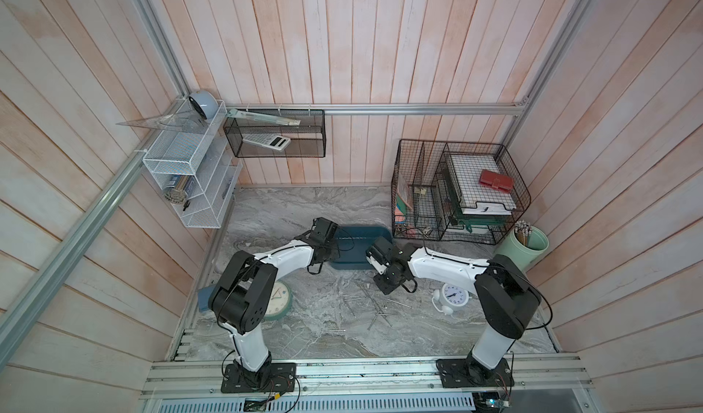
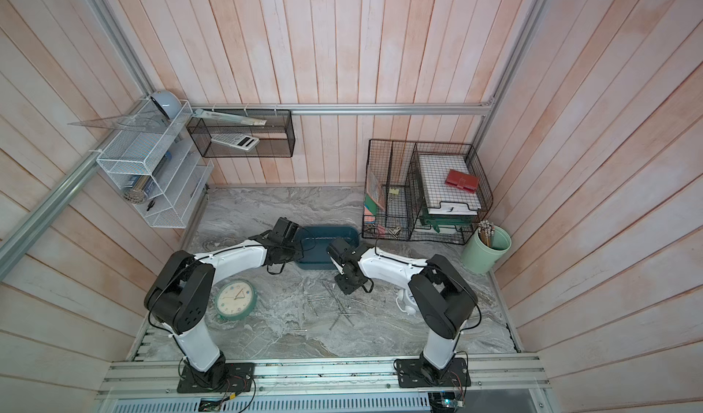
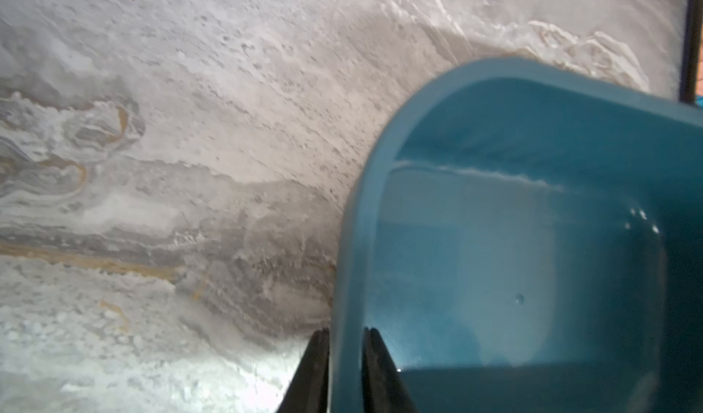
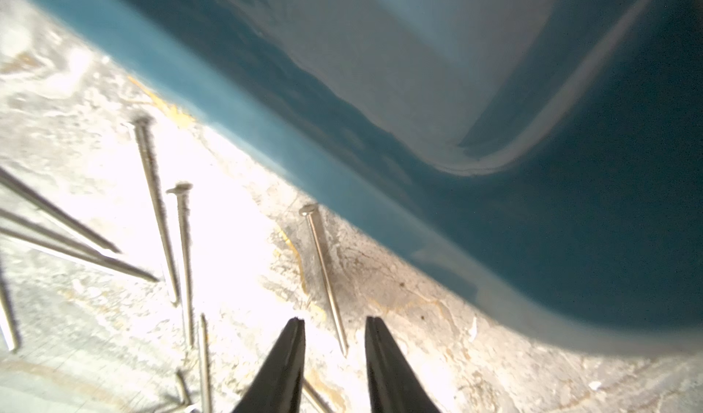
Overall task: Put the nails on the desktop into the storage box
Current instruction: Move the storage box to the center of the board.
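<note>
The left hand (image 3: 346, 354) gripped the wall of the box (image 3: 359, 217), steadying it, while the right hand (image 4: 336, 325), partly open and empty, hung over one nail (image 4: 323, 262) lying on the counter (image 4: 418, 316) just beside the box; it seemed best to lower straight and close across the shaft.

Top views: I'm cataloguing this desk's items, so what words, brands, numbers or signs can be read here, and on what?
No text can be read outright.
Dial numerals on the white alarm clock: too small to read.
Dial numerals on the green round clock: too small to read.
Keys and display of the calculator: blurred, unreadable.
</note>
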Controlling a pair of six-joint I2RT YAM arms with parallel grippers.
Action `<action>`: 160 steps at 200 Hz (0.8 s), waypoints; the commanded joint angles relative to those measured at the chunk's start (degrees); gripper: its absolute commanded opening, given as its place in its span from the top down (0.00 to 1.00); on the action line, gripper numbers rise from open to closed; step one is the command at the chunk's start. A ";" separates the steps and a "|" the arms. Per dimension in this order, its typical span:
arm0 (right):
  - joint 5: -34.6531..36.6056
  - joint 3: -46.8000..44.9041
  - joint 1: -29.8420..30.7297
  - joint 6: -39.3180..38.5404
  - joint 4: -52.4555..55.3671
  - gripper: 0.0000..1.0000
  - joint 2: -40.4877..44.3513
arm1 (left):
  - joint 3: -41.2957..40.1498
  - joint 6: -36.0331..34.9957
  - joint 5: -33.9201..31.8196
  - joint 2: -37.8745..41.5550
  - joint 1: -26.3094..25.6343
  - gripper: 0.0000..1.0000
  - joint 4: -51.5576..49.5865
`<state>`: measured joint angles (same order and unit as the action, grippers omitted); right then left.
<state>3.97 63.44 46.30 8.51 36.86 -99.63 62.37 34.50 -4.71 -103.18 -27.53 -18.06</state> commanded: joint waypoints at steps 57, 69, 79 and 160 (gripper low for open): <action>-1.01 -1.48 -0.51 -0.43 0.85 0.66 1.27 | 7.61 -3.63 0.55 -6.77 2.87 0.92 -2.24; -1.11 -1.52 -0.51 -0.43 0.99 0.66 1.05 | 8.73 -3.97 0.71 -7.80 3.43 0.96 -2.59; -1.12 -1.48 -0.51 -0.43 1.11 0.66 1.00 | 9.47 -4.28 1.01 -8.40 3.94 0.99 -2.75; -1.55 0.20 -1.37 -1.65 0.09 0.67 -3.86 | 14.23 -9.17 1.63 -12.02 6.65 1.00 -5.73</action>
<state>2.90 62.61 45.69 7.64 36.86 -100.92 75.68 27.57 -3.14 -112.97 -21.91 -21.71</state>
